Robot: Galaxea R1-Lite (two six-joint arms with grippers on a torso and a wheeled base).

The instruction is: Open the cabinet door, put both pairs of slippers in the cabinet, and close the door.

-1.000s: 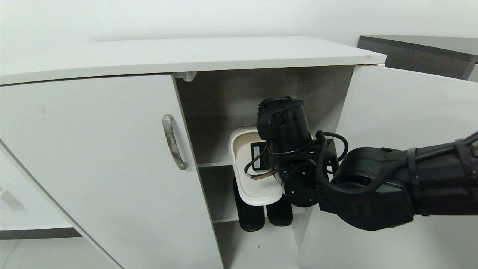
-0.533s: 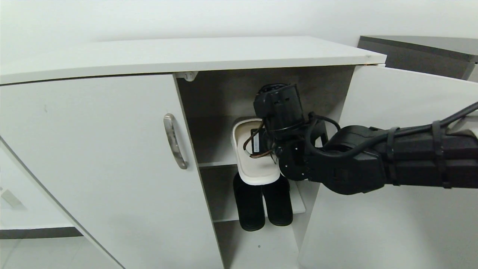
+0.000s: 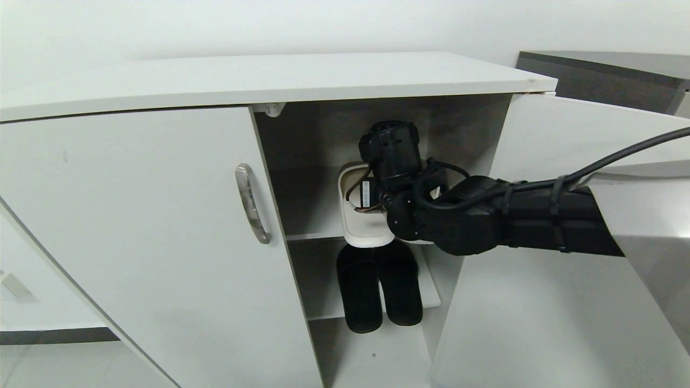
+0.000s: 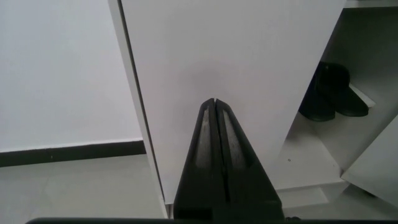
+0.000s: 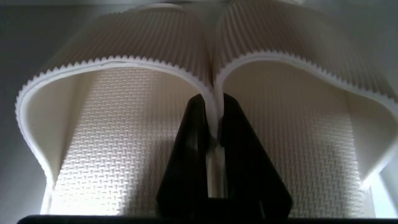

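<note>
Right arm (image 3: 512, 221) deeper into cabinet (image 3: 269, 81), level, fingers (image 5: 194, 143) clamped on white slippers (image 3: 361, 231); left fingers (image 4: 204, 143) together.

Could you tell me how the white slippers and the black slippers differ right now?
The white slippers are cream; the black slippers are dark. The white slippers are clamped by the right gripper at the upper shelf; the black slippers lie free on the lower shelf. Both pairs sit in the cabinet.

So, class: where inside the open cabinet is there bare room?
Bare: the cabinet floor under the flat black slippers' shelf, and the upper shelf between the closed door and the ribbed white slippers. Crowded: that shelf's right side, where the right gripper holds them.
</note>
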